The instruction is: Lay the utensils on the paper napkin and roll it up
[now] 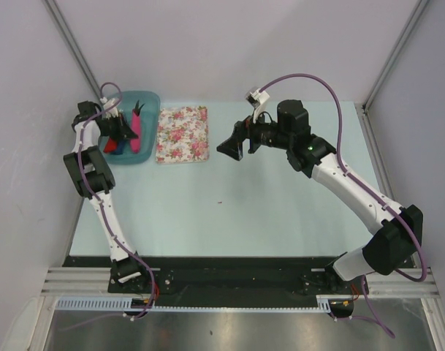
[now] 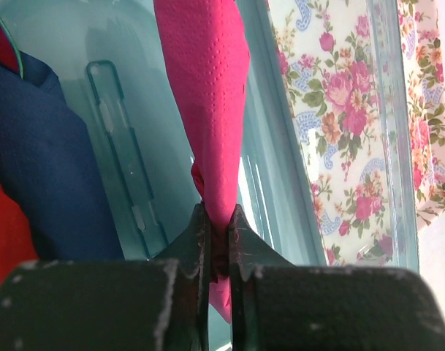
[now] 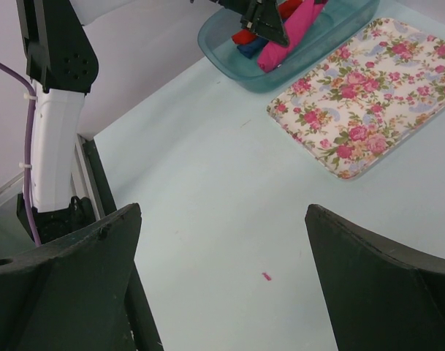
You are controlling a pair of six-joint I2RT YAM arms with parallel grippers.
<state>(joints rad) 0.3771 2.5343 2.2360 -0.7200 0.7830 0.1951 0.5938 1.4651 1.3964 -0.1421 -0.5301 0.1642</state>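
My left gripper [image 1: 127, 129] is inside the teal bin [image 1: 150, 99] at the back left, shut on the magenta-pink paper napkin [image 2: 207, 80]. The napkin is a long roll between the fingers [image 2: 196, 234]; it also shows in the top view [image 1: 135, 126] and in the right wrist view [image 3: 288, 33]. My right gripper [image 1: 231, 146] is open and empty, held above the table to the right of the floral cloth [image 1: 182, 134]. Dark utensil ends stick out of the napkin's far end in the top view.
The teal bin [image 3: 229, 62] also holds a blue roll [image 2: 39, 146] and a red roll [image 2: 3, 241]. The floral cloth [image 3: 368, 95] lies flat just right of the bin. A tiny pink scrap [image 3: 266, 276] lies on the table. Walls close in left, right and behind.
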